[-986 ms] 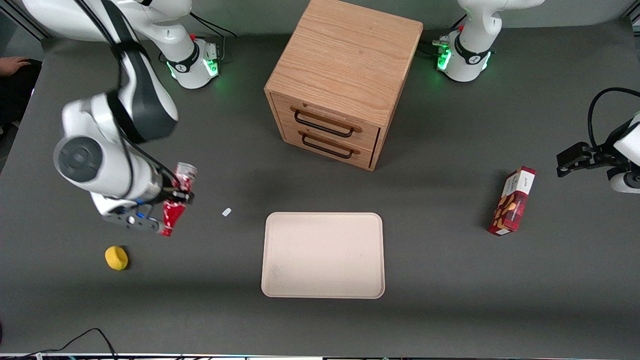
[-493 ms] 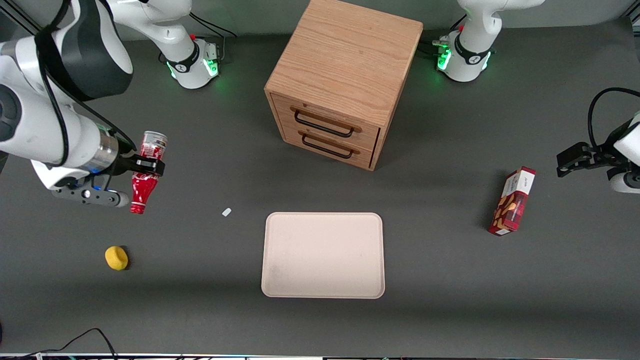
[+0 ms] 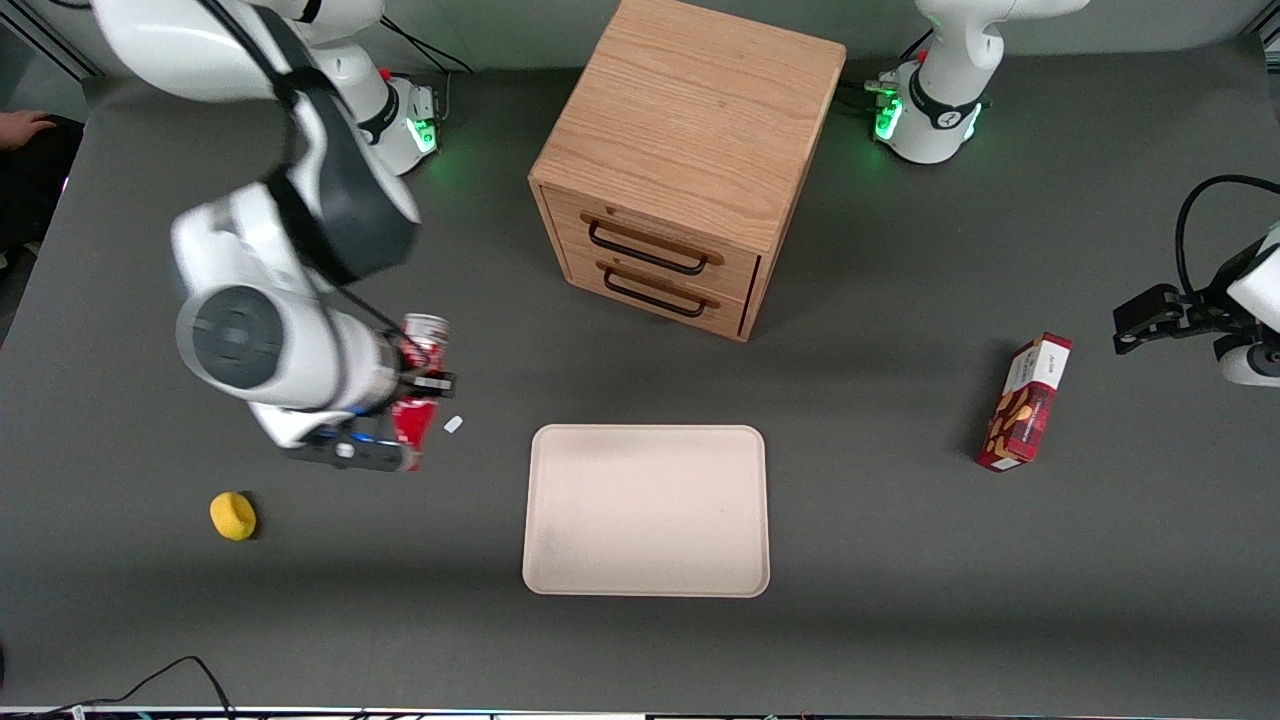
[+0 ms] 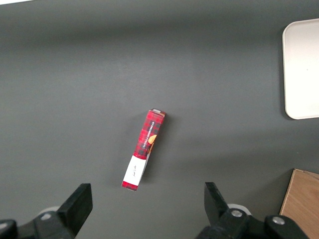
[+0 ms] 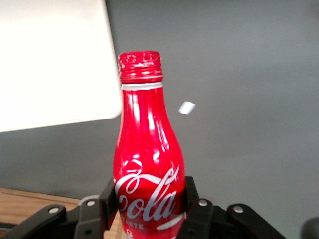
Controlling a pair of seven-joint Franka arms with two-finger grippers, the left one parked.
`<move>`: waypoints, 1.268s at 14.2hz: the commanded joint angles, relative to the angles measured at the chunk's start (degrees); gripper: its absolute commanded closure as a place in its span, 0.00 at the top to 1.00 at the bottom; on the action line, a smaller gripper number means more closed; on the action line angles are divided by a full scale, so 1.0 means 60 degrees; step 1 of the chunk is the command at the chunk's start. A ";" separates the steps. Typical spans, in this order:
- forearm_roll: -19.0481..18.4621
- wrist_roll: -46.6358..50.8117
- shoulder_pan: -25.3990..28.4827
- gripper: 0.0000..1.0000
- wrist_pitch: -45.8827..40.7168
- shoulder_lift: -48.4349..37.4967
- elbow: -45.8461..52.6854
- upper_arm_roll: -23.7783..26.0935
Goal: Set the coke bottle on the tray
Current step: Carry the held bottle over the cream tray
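The coke bottle (image 3: 414,400), slim and red with white script (image 5: 147,169), hangs above the table with its silvery base up and its cap pointing down. My right gripper (image 3: 420,385) is shut on its body, black fingers (image 5: 193,199) pressed on both sides. The cream tray (image 3: 646,510) lies flat on the dark table, nearer the front camera than the cabinet; the held bottle is beside it, toward the working arm's end. A corner of the tray (image 5: 55,64) shows past the bottle's cap.
A wooden two-drawer cabinet (image 3: 690,160) stands at the back middle. A yellow round object (image 3: 233,516) lies near the working arm's end. A small white scrap (image 3: 453,424) sits by the bottle. A red-and-white snack box (image 3: 1025,402) stands toward the parked arm's end.
The arm has swung with the bottle held: half a second ago it was farther toward the working arm's end and lower, now it is closer to the tray, just above the white scrap.
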 commanded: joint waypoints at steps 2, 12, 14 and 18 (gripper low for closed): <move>-0.0009 0.0689 0.1465 0.00 0.1095 0.1768 0.1425 -0.0897; -0.0024 0.0425 0.1733 0.00 0.3515 0.3513 0.1410 -0.1252; -0.0227 0.0222 0.1675 0.00 0.3750 0.3660 0.1410 -0.1253; -0.0360 -0.0585 0.1718 0.00 0.4627 0.4055 0.1425 -0.1530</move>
